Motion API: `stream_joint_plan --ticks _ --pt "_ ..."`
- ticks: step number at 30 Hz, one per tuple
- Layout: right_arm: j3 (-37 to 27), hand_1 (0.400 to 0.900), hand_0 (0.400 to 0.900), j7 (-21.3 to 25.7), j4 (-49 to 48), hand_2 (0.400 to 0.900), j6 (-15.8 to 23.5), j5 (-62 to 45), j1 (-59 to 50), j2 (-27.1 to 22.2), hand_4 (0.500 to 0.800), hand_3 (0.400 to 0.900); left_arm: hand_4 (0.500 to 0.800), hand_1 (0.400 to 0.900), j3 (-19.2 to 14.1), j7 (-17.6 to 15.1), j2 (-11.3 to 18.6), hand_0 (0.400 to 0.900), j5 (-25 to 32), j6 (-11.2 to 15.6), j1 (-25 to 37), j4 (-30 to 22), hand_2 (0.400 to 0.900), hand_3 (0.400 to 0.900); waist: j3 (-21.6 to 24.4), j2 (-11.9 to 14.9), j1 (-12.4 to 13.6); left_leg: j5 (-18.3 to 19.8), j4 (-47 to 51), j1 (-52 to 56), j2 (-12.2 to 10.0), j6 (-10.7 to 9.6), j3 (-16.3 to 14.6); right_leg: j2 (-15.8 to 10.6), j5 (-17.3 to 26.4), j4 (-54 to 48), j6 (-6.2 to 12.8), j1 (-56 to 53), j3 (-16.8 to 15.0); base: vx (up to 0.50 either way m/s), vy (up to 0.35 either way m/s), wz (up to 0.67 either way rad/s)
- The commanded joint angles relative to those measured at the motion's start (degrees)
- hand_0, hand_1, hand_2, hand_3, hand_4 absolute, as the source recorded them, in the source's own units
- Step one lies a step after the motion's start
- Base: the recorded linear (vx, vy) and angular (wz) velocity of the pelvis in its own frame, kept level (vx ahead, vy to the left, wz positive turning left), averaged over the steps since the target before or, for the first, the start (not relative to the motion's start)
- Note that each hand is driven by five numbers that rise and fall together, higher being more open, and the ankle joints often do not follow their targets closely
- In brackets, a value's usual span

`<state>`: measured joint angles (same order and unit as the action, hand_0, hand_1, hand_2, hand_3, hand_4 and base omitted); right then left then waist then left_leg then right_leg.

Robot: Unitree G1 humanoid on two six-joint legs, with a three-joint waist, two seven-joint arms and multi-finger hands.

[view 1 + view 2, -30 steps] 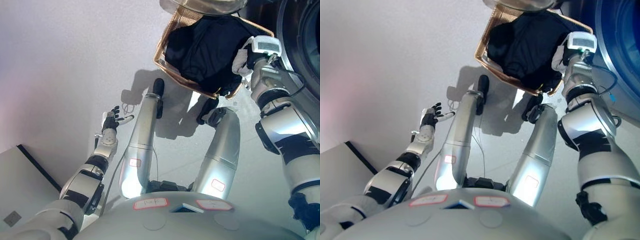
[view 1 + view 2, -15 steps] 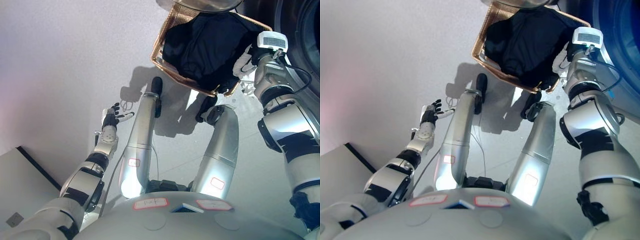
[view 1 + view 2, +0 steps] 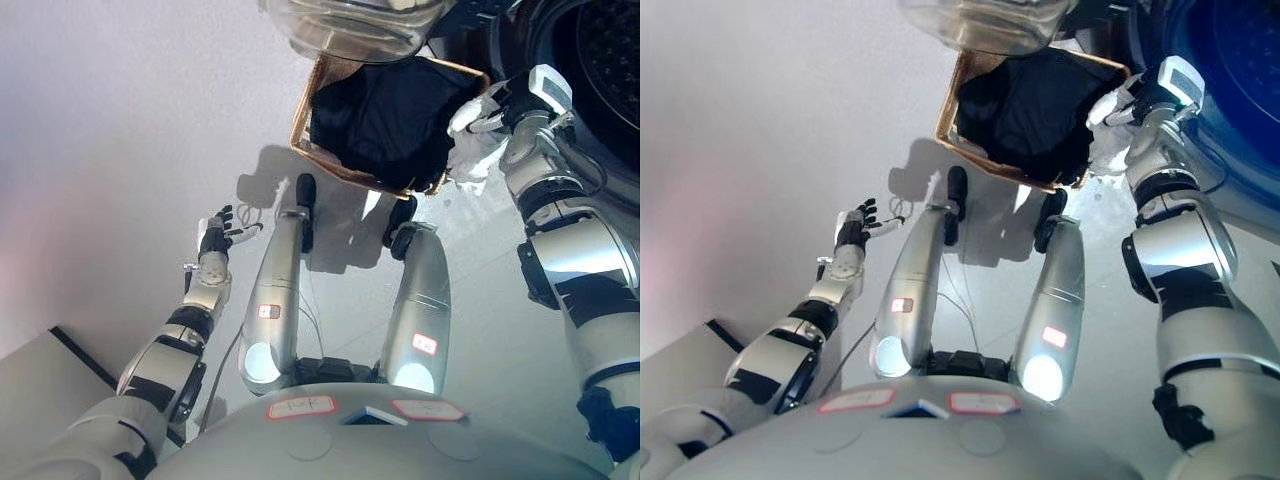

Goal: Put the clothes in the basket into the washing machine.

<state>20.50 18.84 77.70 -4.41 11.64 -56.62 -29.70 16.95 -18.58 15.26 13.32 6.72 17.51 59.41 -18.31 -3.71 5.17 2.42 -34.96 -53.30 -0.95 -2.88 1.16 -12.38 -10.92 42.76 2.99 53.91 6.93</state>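
Observation:
A woven basket (image 3: 302, 125) stands on the floor ahead, filled with dark clothes (image 3: 375, 110). The washing machine's open drum (image 3: 600, 70) is at the top right, and its clear round door (image 3: 350, 22) hangs over the basket's far side. My right hand (image 3: 478, 112) is at the basket's right edge, just left of the drum opening. Its fingers are curled on a white cloth (image 3: 466, 162) that hangs below it beside the dark clothes. My left hand (image 3: 214, 238) is open and empty, held out over the floor at the left.
A pale flat board (image 3: 40, 375) with a dark edge lies on the floor at the lower left. The grey floor (image 3: 120, 130) stretches to the left of the basket.
The basket and the clear door have shifted lower in the picture. My right hand has risen from the basket's right rim toward the drum opening, and more of the white cloth shows below it. The left hand stays.

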Motion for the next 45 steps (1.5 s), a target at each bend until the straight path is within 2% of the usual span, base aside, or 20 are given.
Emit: stream_joint_plan --ticks 1,2,3,11,17,24,28,31,32,33,36,37,40,41,42,44,45 --pt "-5.22 0.400 0.400 4.79 -0.10 0.400 3.76 -12.43 0.84 -2.29 0.500 0.400 0.800 0.900 -2.74 -1.10 2.72 0.900 -2.23 1.27 -4.78 3.19 0.900 0.900 2.67 -2.30 -0.58 -5.15 10.65 3.98 0.25 -0.63 0.05 2.48 8.29 -12.21 3.47 -6.91 1.78 0.09 0.005 -0.06" --pt "-5.95 0.400 0.400 5.06 0.22 0.400 3.99 -13.43 2.02 -1.50 0.500 0.400 0.800 0.900 -2.85 -1.06 2.87 0.900 -2.27 1.34 -5.36 3.15 0.900 0.900 2.95 -2.27 -0.63 -3.47 11.12 5.89 0.51 -0.77 0.17 2.52 6.99 -12.91 4.00 -8.61 1.57 -0.02 0.023 -0.06" --pt "-8.07 0.400 0.400 5.21 -0.47 0.400 5.06 -16.90 2.77 -1.01 0.500 0.400 0.800 0.900 -2.93 -1.11 3.14 0.900 -2.62 1.47 -5.77 2.97 0.900 0.900 2.89 -2.47 -0.65 -5.82 13.10 6.63 0.33 -0.50 -0.20 2.79 9.15 -14.82 3.62 -9.26 1.85 0.08 0.021 -0.06" --pt "-18.99 0.400 0.400 2.85 -0.51 0.400 9.41 -35.83 9.66 -1.72 0.500 0.400 0.800 0.900 -4.46 0.10 3.89 0.900 -3.80 1.87 -11.49 1.35 0.900 0.900 4.94 -1.95 -0.29 -7.89 22.64 18.12 0.39 -0.60 -0.70 3.84 11.86 -25.25 4.30 -20.36 2.04 0.08 0.017 -0.10" --pt "-23.21 0.400 0.400 0.62 0.41 0.400 10.37 -42.37 11.81 -4.31 0.500 0.400 0.800 0.900 -5.71 0.66 3.69 0.900 -4.41 1.34 -13.42 3.00 0.900 0.900 6.31 -1.48 0.17 -9.05 27.88 24.69 -0.05 -1.08 -1.02 4.14 13.53 -31.15 4.52 -27.00 2.13 0.08 0.005 -0.05" --pt "-26.97 0.400 0.400 0.95 0.82 0.400 12.29 -51.71 8.10 -7.61 0.500 0.400 0.800 0.900 -5.88 -0.01 3.47 0.900 -3.80 1.43 -14.43 3.47 0.900 0.900 6.99 -2.24 1.67 -10.97 32.59 27.15 -0.04 -1.70 -1.49 4.20 14.87 -34.76 4.77 -28.61 2.41 0.01 0.003 -0.01" --pt "-28.47 0.400 0.400 2.19 1.06 0.400 13.33 -55.08 5.19 -9.75 0.500 0.400 0.800 0.900 -5.16 -0.47 2.86 0.900 -3.63 1.38 -14.79 3.91 0.900 0.900 6.46 -3.72 2.47 -11.92 33.18 26.11 -0.16 -2.15 -1.38 3.96 14.59 -34.12 4.70 -27.13 2.40 -0.02 -0.004 0.03" --pt "-29.14 0.400 0.400 3.74 0.76 0.400 13.96 -56.56 3.09 -11.16 0.500 0.400 0.800 0.900 -4.51 -0.97 2.27 0.900 -3.08 1.47 -15.03 3.72 0.900 0.900 5.68 -5.82 3.10 -13.09 34.03 25.41 -0.34 -2.64 -1.18 3.69 14.07 -32.96 4.54 -25.46 2.46 -0.03 0.017 0.09" --pt "-30.06 0.400 0.400 4.39 0.14 0.400 14.84 -58.31 2.20 -11.25 0.500 0.400 0.800 0.900 -3.85 -1.11 1.77 0.900 -2.38 1.92 -15.56 2.68 0.900 0.900 4.95 -7.45 3.72 -13.78 34.31 24.86 -0.33 -2.97 -0.99 3.40 13.52 -31.82 4.49 -24.23 2.45 -0.03 0.024 0.11" --pt "-30.04 0.400 0.400 4.39 0.13 0.400 14.83 -58.34 2.20 -11.31 0.500 0.400 0.800 0.900 -3.80 -1.12 1.72 0.900 -2.37 1.90 -15.54 2.65 0.900 0.900 5.04 -7.48 3.75 -13.82 34.33 24.75 -0.32 -2.98 -0.96 3.36 13.41 -31.58 4.48 -24.00 2.45 -0.04 0.018 0.14" --pt "-29.60 0.400 0.400 5.24 0.16 0.400 15.08 -58.71 -0.48 -12.64 0.500 0.400 0.800 0.900 -2.92 -1.43 1.35 0.900 -1.70 2.33 -16.17 1.12 0.900 0.900 4.09 -9.85 4.73 -14.48 34.21 23.19 -0.41 -3.28 -0.74 2.68 11.85 -28.43 4.20 -21.52 2.93 -0.04 -0.010 0.16" --pt "-30.07 0.400 0.400 6.14 -0.33 0.400 15.52 -59.01 -1.95 -13.68 0.500 0.400 0.800 0.900 -2.66 -1.60 0.95 0.900 -1.24 2.46 -16.09 0.95 0.900 0.900 3.22 -11.20 4.95 -14.44 33.02 21.68 -0.34 -3.28 -0.66 2.30 10.79 -25.88 3.91 -19.59 3.01 -0.07 -0.015 0.20" --pt "-30.78 0.400 0.400 7.42 -0.68 0.400 16.25 -59.45 -2.61 -14.51 0.500 0.400 0.800 0.900 -2.47 -1.81 0.55 0.900 -0.77 2.47 -15.79 0.49 0.900 0.900 2.79 -12.34 4.95 -14.03 30.34 19.41 0.09 -3.44 -0.37 1.51 9.39 -22.12 3.74 -17.11 2.80 -0.02 -0.040 0.26" --pt "-31.15 0.400 0.400 7.88 -1.64 0.400 17.01 -60.16 -3.25 -14.83 0.500 0.400 0.800 0.900 -2.74 -2.35 0.47 0.900 -0.63 2.65 -15.90 0.51 0.900 0.900 3.02 -12.86 5.06 -12.46 28.88 18.89 0.38 -3.78 0.18 1.09 6.85 -19.62 3.93 -16.45 2.44 -0.03 -0.052 0.29" --pt "-31.21 0.400 0.400 8.00 -1.86 0.400 17.03 -60.17 -3.10 -14.72 0.500 0.400 0.800 0.900 -2.75 -2.40 0.48 0.900 -0.65 2.66 -15.95 0.48 0.900 0.900 2.70 -13.01 4.99 -13.48 28.31 17.96 0.32 -3.55 -0.09 0.96 7.89 -19.12 3.59 -15.57 2.87 -0.03 -0.060 0.27" --pt "-31.45 0.400 0.400 8.47 -2.05 0.400 17.66 -60.57 -4.13 -16.12 0.500 0.400 0.800 0.900 -3.13 -3.04 0.82 0.900 -0.53 2.85 -15.99 0.23 0.900 0.900 3.03 -13.48 5.08 -11.55 26.20 16.63 0.65 -4.24 0.41 0.28 4.62 -15.59 3.84 -14.43 2.49 0.03 -0.085 0.28" --pt "-31.36 0.400 0.400 8.47 -2.00 0.400 17.66 -60.60 -4.31 -16.21 0.500 0.400 0.800 0.900 -3.14 -3.07 0.74 0.900 -0.51 2.85 -15.89 0.21 0.900 0.900 3.15 -13.51 5.06 -11.56 25.87 16.11 0.72 -4.24 0.46 0.18 4.57 -15.20 3.80 -13.90 2.48 -0.02 -0.073 0.22"
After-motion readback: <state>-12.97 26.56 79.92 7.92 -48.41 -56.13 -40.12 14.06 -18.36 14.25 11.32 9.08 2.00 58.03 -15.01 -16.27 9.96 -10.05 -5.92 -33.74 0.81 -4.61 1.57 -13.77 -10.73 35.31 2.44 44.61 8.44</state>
